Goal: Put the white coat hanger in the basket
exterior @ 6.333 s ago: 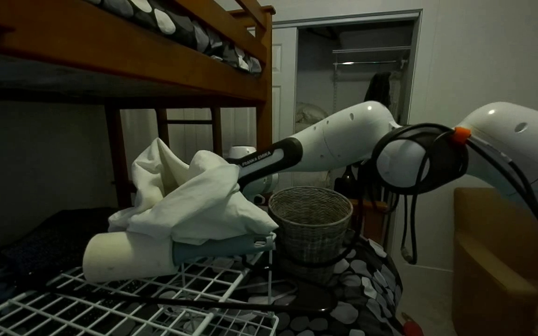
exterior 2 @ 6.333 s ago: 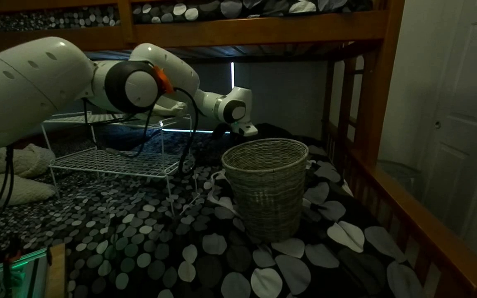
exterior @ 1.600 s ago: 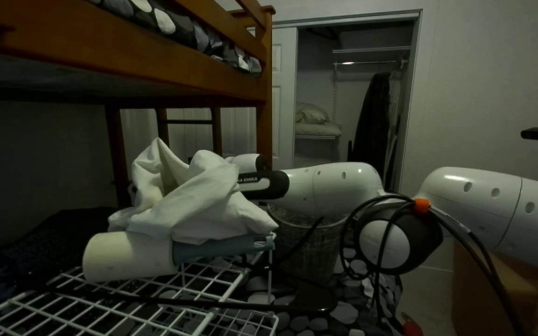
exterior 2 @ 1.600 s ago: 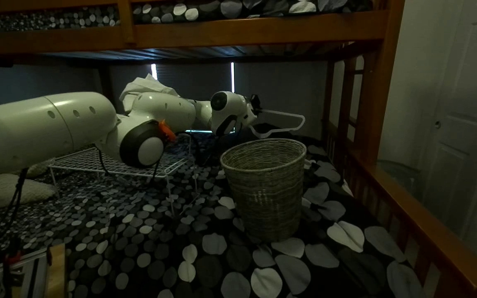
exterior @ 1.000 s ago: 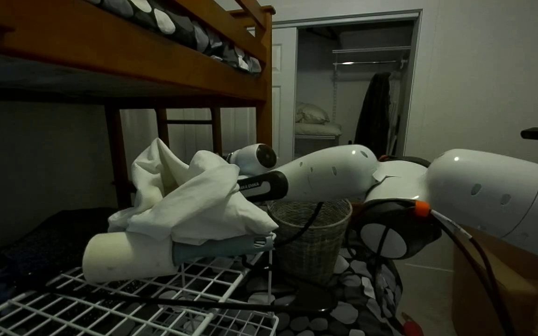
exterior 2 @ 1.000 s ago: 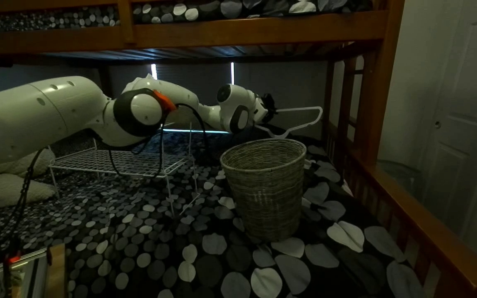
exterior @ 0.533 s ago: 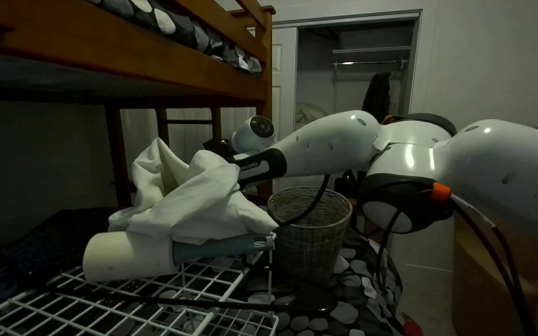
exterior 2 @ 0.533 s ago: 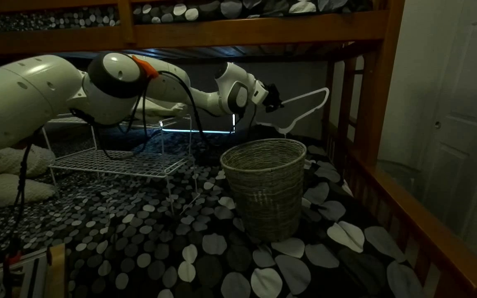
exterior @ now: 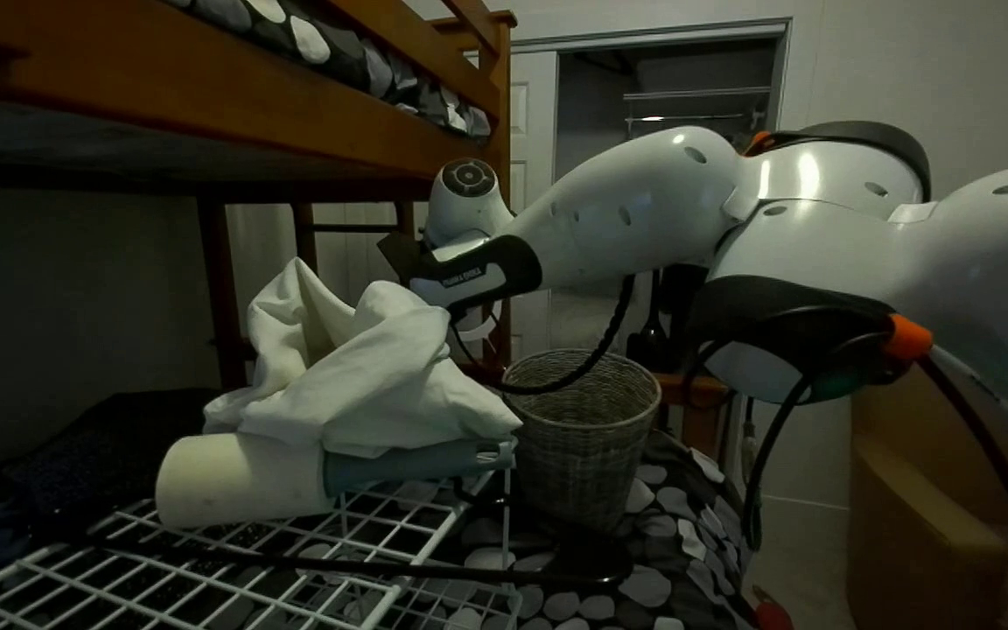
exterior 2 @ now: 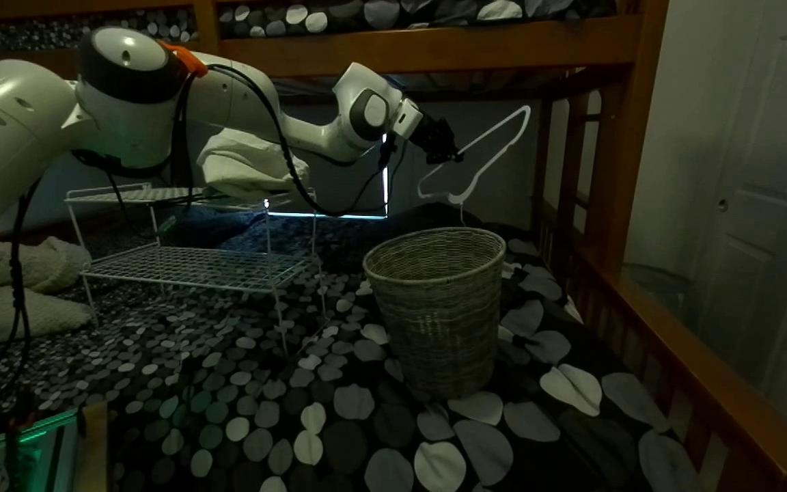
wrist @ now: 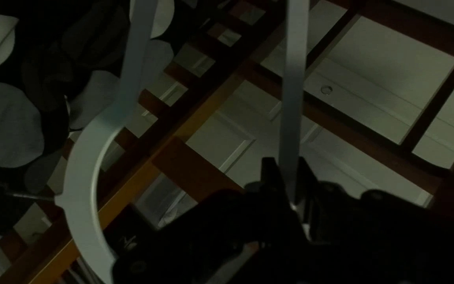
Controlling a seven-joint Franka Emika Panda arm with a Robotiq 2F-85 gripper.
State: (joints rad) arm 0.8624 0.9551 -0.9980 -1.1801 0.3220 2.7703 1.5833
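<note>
The basket [exterior 2: 434, 328], a round woven grey bucket, stands upright on the bed in both exterior views [exterior: 583, 472]. In an exterior view my gripper [exterior 2: 458, 157] is above and behind the basket's far rim. It is shut on the long straight bar of the white coat hanger [exterior 2: 492, 130], which tilts up to the right with its thin metal hook hanging down just behind the rim. From the wrist, the bar runs between the fingertips of the gripper [wrist: 284, 161], and the curved shoulder of the hanger [wrist: 79, 177] shows at left. The basket is out of the wrist view.
A white wire rack [exterior 2: 182, 266] stands left of the basket, carrying crumpled white cloth [exterior: 364, 367] and a white roll [exterior: 241, 481]. Overhead runs the upper bunk's wooden beam [exterior 2: 421, 55]. A bed post [exterior 2: 629, 171] and side rail [exterior 2: 708, 369] bound the right.
Several seconds back the hanger lay on the bed behind the basket. Over the last second my gripper has risen with it, and the hanger has tilted more steeply. The basket has stayed put.
</note>
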